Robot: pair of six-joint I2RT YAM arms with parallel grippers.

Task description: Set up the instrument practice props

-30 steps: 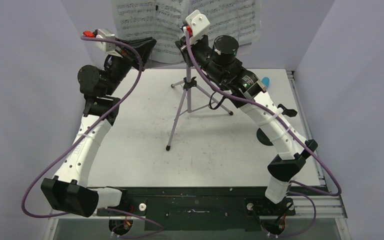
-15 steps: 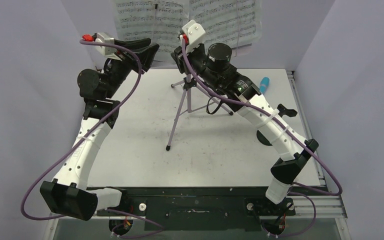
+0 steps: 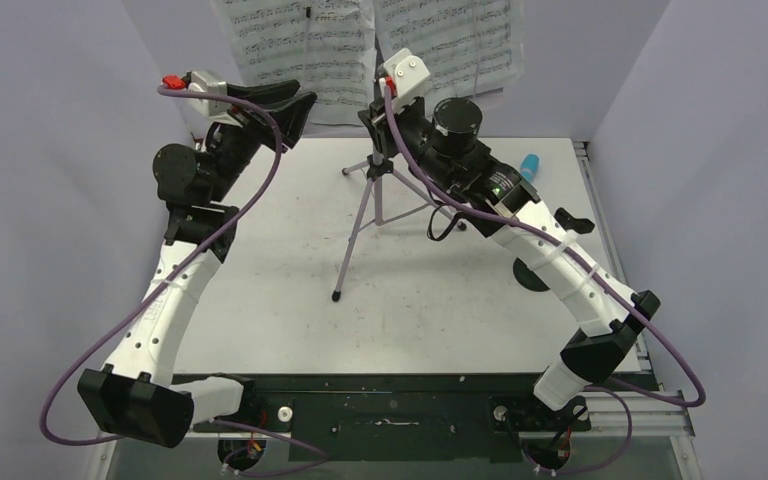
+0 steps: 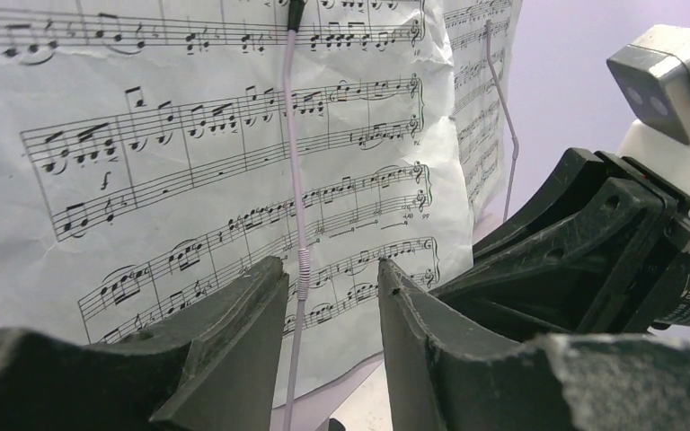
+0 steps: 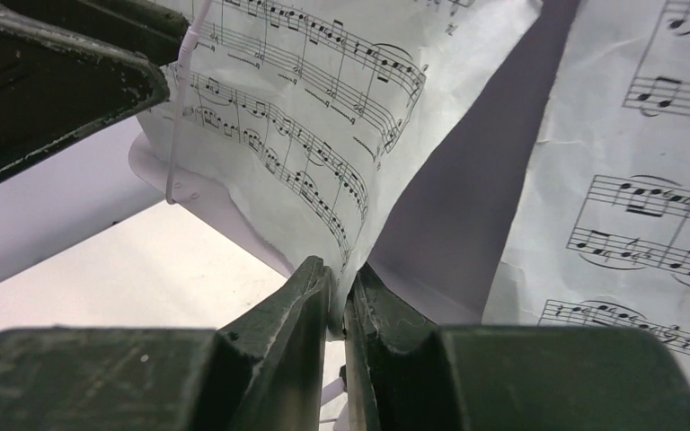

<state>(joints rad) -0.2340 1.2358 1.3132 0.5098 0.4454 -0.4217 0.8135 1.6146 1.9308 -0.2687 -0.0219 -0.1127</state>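
Note:
The lilac tripod music stand stands at the back middle of the table. Two white sheet-music pages lean on its desk. My right gripper is shut on the bottom right corner of the left page, next to the right page. My left gripper is open in front of the left page, with the stand's thin wire page holder between its fingers, close to the left one. The turquoise-blue toy microphone lies at the back right. A black round base, the mic stand, shows behind the right arm.
Lilac walls close in the table on the left, back and right. The tripod's legs spread across the middle of the table. A black cable hangs below the right arm. The two grippers are close together in front of the stand's desk.
My left gripper has opened and let go. My right gripper opened briefly, then shut again on the page's corner and moved slightly right. The left page hangs more tilted.

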